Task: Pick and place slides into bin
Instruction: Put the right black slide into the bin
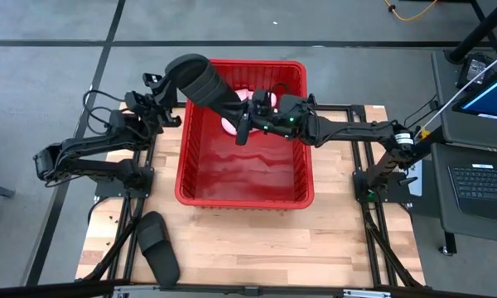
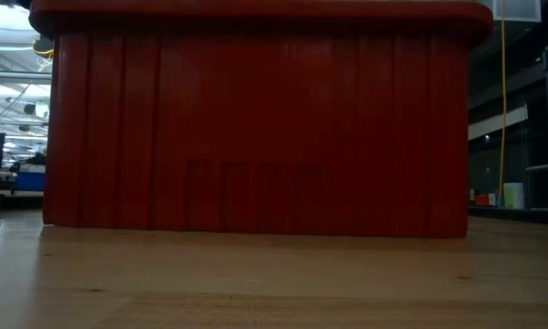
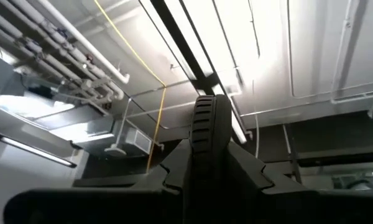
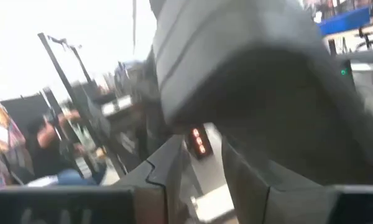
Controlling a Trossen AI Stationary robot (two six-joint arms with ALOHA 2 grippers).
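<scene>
A black slide [image 1: 203, 83] hangs tilted above the far left corner of the red bin [image 1: 244, 201], held by my left gripper alone. My left gripper [image 1: 167, 99] is at the slide's outer end, slanting upward and shut on it. My right gripper [image 1: 247, 116] reaches over the bin from the right and is part open at the slide's inner, lower end. A pale pink slide [image 1: 230, 126] lies inside the bin at its far side, partly hidden by the black one. A second black slide [image 1: 159, 248] lies flat on the table near the front left. My left gripper pinches the black slide between its two fingers, with the ribbed sole edge [image 3: 205, 130] standing edge-on between them. The fingers slant up from the table's left side. The slide is lifted clear of the bin and table. My right gripper has the slide's other end [image 4: 236, 93] at its fingers, coming in about level from the table's right. The slide fills the view above the fingers [image 4: 255, 180]; which part sits between them I cannot tell. This end hangs over the bin's inside.
The bin [image 2: 256, 128] fills the middle of the table and blocks the low view. Bare wooden table lies in front of it. A desk with a laptop [image 1: 480, 182] stands beyond the right edge.
</scene>
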